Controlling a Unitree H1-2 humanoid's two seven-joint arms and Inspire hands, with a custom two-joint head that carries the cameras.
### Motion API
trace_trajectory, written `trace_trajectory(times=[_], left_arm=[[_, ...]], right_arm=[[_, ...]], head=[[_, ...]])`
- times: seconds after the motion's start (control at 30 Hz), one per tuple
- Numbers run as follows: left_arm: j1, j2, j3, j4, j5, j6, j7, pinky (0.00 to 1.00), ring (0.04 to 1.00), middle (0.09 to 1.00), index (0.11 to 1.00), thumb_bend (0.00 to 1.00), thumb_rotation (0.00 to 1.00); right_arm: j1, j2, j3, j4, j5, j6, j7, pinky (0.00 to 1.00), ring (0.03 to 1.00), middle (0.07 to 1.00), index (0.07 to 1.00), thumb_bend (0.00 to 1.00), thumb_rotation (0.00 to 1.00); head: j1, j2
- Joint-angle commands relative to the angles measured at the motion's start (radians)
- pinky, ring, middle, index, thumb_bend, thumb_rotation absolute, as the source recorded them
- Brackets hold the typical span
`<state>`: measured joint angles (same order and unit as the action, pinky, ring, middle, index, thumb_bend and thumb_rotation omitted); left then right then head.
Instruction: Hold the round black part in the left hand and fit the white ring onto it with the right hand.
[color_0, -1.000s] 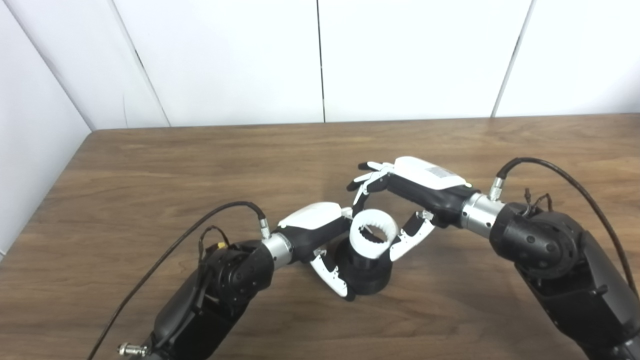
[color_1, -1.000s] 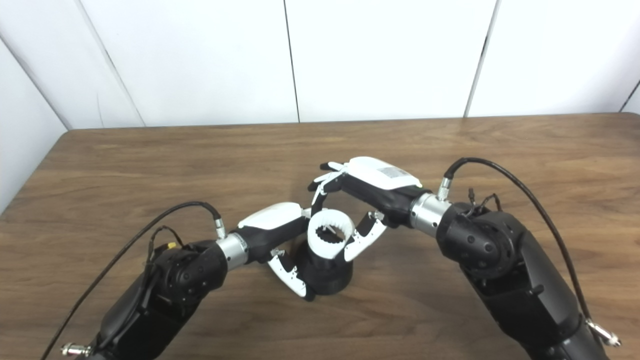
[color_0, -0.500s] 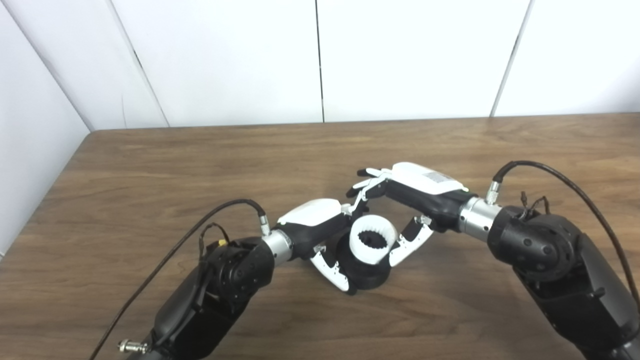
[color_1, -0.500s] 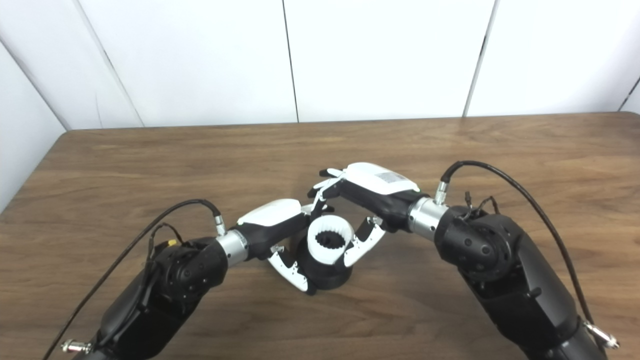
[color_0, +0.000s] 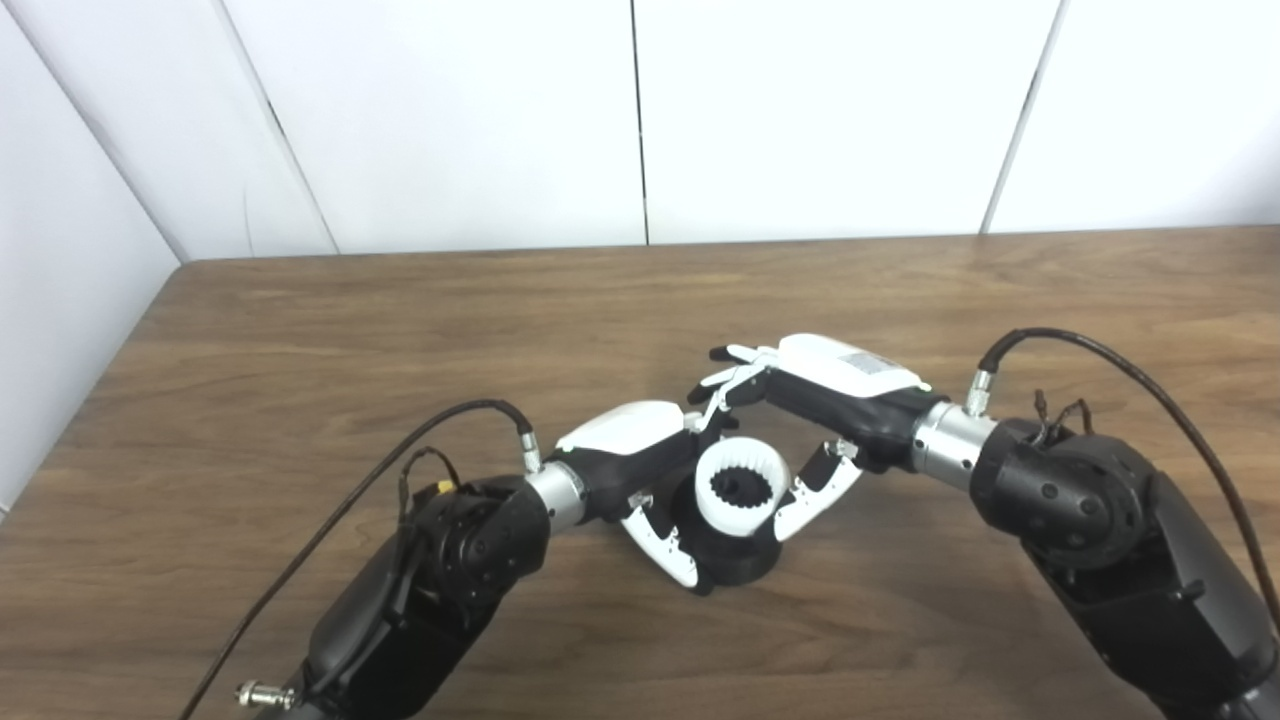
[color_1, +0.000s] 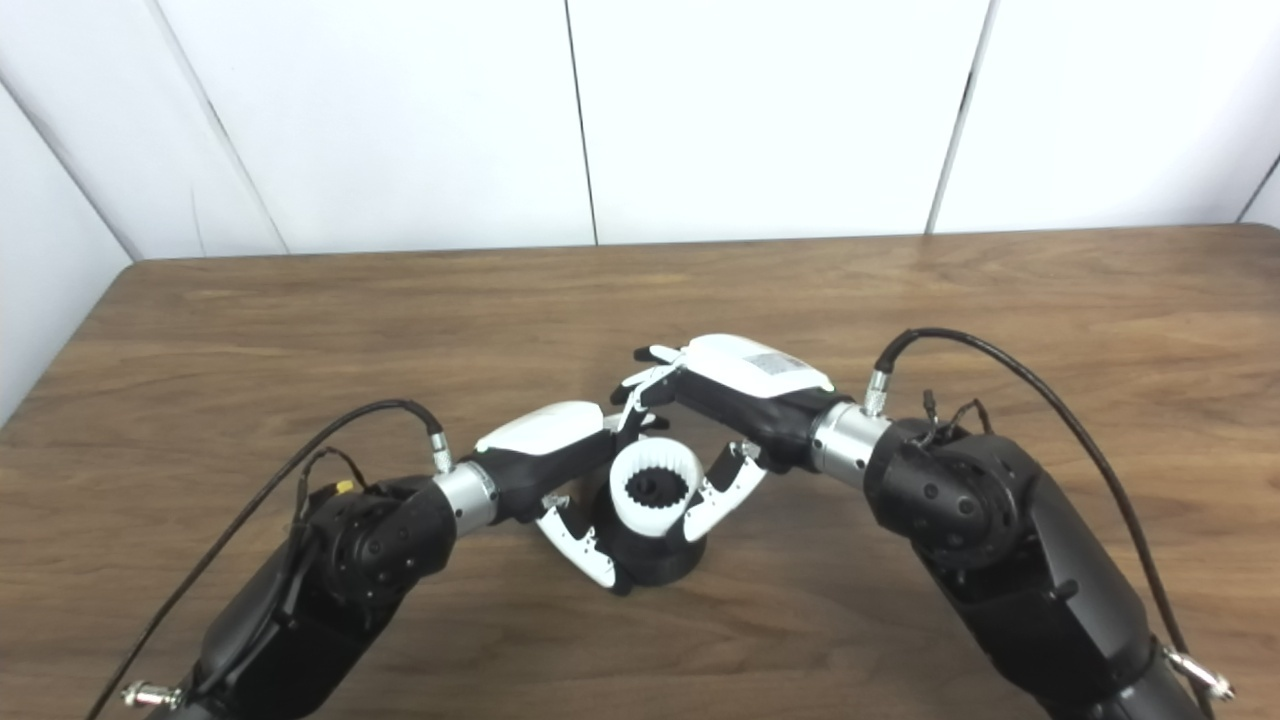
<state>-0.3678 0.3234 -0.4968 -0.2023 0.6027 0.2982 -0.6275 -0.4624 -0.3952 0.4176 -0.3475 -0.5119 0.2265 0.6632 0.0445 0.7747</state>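
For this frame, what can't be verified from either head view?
- Whether the white ring is fully seated: its lower edge hides the joint with the round black part.
- Left hand finger contact on the far side: hidden behind both parts.
- Right hand fingertip contact: too small.

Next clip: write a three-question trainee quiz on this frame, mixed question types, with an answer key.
1. True or false: the white ring lies flat on the table, away from both hands.
2. Which hand grips the round black part?
A. left hand
B. right hand
3. Fill in: the ring's inner wall is lined with ____.

Key: 1 false, it sits atop the black part between the hands; 2 A; 3 teeth.
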Motion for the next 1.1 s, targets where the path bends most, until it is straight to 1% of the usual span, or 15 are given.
trace_trajectory(times=[0.0,0.47,0.73,1.07], left_arm=[[-0.007,0.004,-0.004,-0.009,-0.010,-0.002,-0.014,0.97,1.000,1.000,0.761,0.90,0.18],[-0.005,0.000,-0.011,-0.002,-0.002,0.001,-0.017,0.95,1.000,1.000,0.762,0.91,0.19],[-0.007,-0.002,-0.012,-0.009,0.000,0.000,-0.021,0.94,1.000,1.000,0.765,0.90,0.20],[-0.002,-0.003,-0.004,-0.009,-0.006,-0.008,-0.012,0.96,1.000,1.000,0.749,0.91,0.19]], right_arm=[[-0.028,0.007,-0.006,-0.004,0.001,-0.015,-0.009,1.00,0.989,0.853,0.493,0.52,0.16],[-0.034,0.012,-0.006,0.013,-0.003,-0.026,-0.013,1.00,0.992,0.852,0.494,0.52,0.16],[-0.030,0.017,-0.008,0.020,0.002,-0.021,-0.012,1.00,0.993,0.855,0.493,0.52,0.16],[-0.022,0.010,-0.006,0.028,-0.004,-0.024,-0.010,1.00,0.993,0.856,0.494,0.52,0.16]], head=[[0.001,0.001],[0.003,0.000],[0.006,0.001],[0.011,0.007]])
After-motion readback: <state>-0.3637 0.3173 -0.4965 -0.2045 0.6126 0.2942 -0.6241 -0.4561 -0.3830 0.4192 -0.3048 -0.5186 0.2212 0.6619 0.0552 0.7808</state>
